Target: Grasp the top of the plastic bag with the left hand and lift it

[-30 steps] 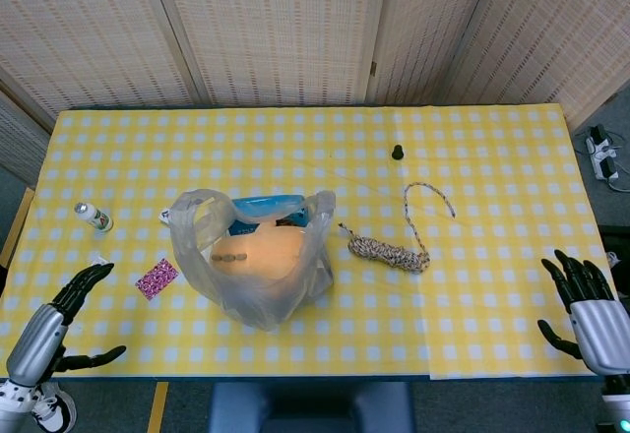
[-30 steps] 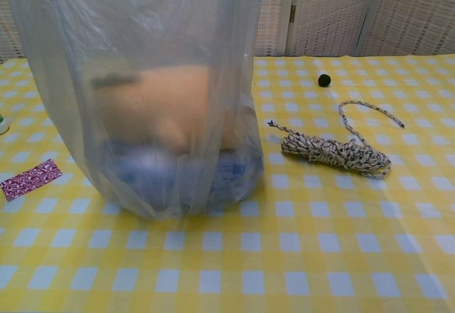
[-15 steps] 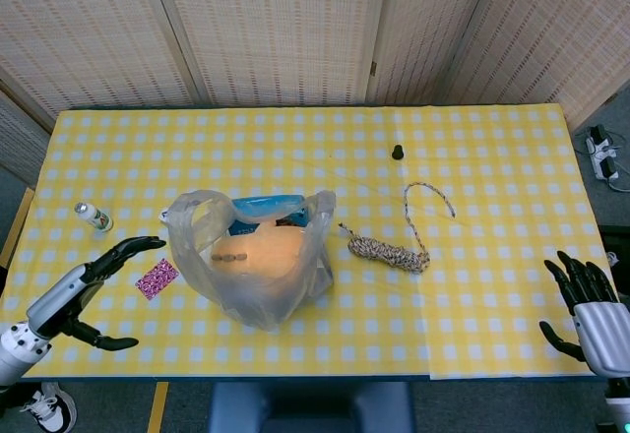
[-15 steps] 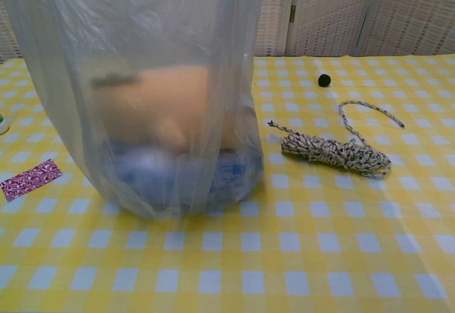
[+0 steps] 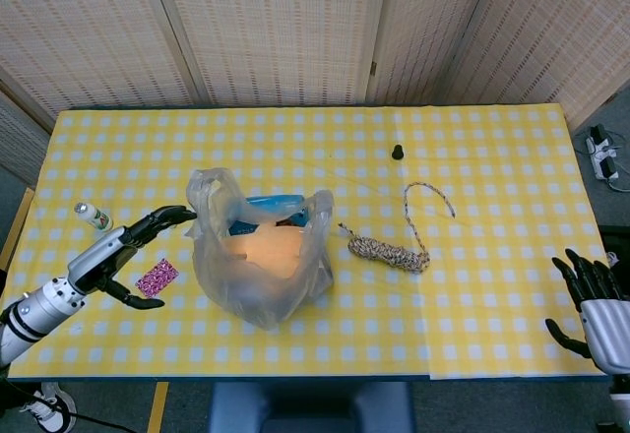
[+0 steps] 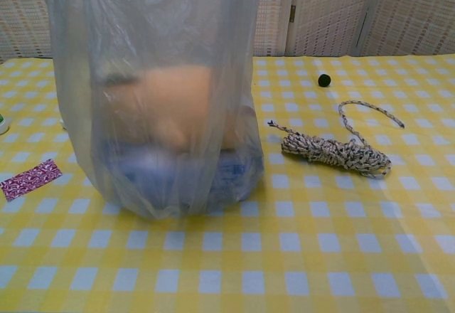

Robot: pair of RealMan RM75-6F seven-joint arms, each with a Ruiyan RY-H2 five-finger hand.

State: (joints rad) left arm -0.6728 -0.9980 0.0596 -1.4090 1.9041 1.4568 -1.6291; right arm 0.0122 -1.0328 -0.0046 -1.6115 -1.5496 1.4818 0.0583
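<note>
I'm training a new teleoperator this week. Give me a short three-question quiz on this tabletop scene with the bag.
1. True or false: the left robot hand has already lifted the plastic bag off the table.
2. What lies on the table right of the bag? A) coiled rope B) scissors C) a cup
3. Fill in: the small bottle lies near the table's ____ edge in the head view.

Key: 1 false, the bag sits on the cloth, the hand's fingertips at its upper left edge. 2 A, the coiled rope. 3 left. The right robot hand stays open by the table's right edge.
</note>
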